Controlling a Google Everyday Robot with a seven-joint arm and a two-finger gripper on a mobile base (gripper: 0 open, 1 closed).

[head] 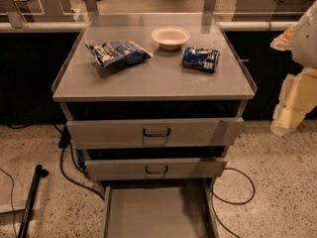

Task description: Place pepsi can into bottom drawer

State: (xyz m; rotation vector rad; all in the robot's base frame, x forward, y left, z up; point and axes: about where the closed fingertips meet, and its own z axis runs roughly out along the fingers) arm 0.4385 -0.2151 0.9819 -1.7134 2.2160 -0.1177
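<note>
Camera view looks down on a grey three-drawer cabinet, and the pepsi can (200, 58) is sitting up on the tabletop (158, 81), toward the right, about halfway back. It's lying on its side, just beside the white bowl (170, 36), to the bowl's right and a bit nearer the front. The hand (290, 110) is way over at the right edge of the shot, past the side of the cabinet and well apart from the can. It's a pale white and yellowish shape partly cut off by the frame, so honestly I can't tell whether it's open or closed. The can isn't in it either way, it's resting on the tabletop.

Can itself: small, dark blue with white markings, looks kinda crumpled along the sides.

Other stuff: a blue-and-white chip bag (117, 52) lies on the left side of the tabletop, apart from the can with the bowl roughly between them. The bottom drawer (148, 214) is pulled out, with a flat grey floor showing. The top drawer (198, 132) and the middle drawer (198, 168) each stick out a little, both with dark handles. Black cables (237, 192) trail across the speckled floor (277, 192) on both sides.
</note>
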